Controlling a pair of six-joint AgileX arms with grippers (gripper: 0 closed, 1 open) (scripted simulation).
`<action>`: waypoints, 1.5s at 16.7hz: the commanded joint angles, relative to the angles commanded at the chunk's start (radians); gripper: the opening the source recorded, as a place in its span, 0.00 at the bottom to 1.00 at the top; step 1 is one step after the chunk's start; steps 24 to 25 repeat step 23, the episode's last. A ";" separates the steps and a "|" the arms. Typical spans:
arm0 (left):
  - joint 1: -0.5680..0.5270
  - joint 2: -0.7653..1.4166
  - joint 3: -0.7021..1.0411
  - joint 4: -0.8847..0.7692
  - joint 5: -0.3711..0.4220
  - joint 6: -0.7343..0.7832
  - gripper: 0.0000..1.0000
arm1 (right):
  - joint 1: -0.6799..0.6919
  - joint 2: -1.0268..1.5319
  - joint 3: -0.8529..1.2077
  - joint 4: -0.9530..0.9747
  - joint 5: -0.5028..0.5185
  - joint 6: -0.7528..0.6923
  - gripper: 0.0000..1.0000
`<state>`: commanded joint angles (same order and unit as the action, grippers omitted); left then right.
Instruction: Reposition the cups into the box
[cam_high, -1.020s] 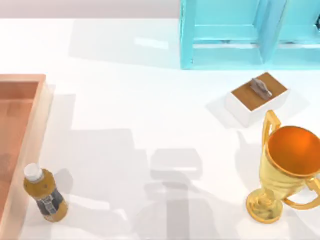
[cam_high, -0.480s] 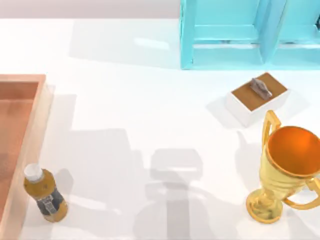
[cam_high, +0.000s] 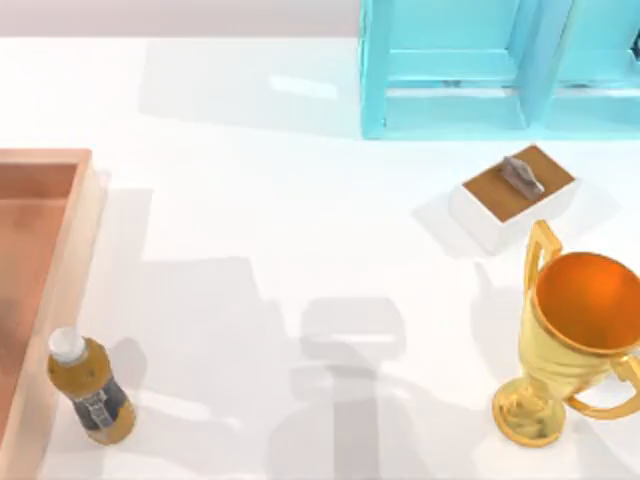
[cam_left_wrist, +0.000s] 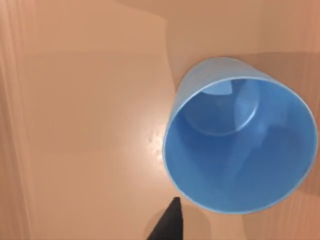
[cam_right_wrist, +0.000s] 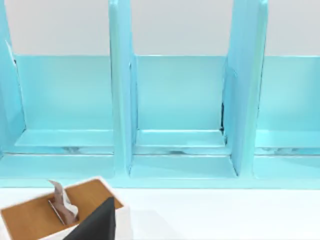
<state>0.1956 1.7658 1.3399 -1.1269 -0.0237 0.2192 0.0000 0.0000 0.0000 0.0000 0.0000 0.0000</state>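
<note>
At nine o'clock in our top view the box (cam_high: 60, 260) runs off the left edge, so we see just its right wall and a strip of floor. The turquoise shelf (cam_high: 450, 70) at one o'clock is cut by the top and right edges, and the gold trophy (cam_high: 575, 340) at four o'clock loses part of its right handle to the right edge. In our left wrist view the blue cup (cam_left_wrist: 235, 140) is wholly in view near the right edge, and of our left gripper we see one dark fingertip (cam_left_wrist: 170, 225), cut by the lower edge. Our right wrist view likewise shows one dark fingertip (cam_right_wrist: 97, 225), which hides part of the white block (cam_right_wrist: 45, 215), itself cut off below.
</note>
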 joint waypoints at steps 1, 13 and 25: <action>0.000 0.000 0.000 0.000 0.000 0.000 0.98 | 0.000 0.000 0.000 0.000 0.000 0.000 1.00; -0.002 0.011 0.041 -0.040 0.000 0.001 1.00 | 0.000 0.000 0.000 0.000 0.000 0.000 1.00; -0.007 0.005 0.404 -0.399 0.000 -0.005 1.00 | 0.000 0.000 0.000 0.000 0.000 0.000 1.00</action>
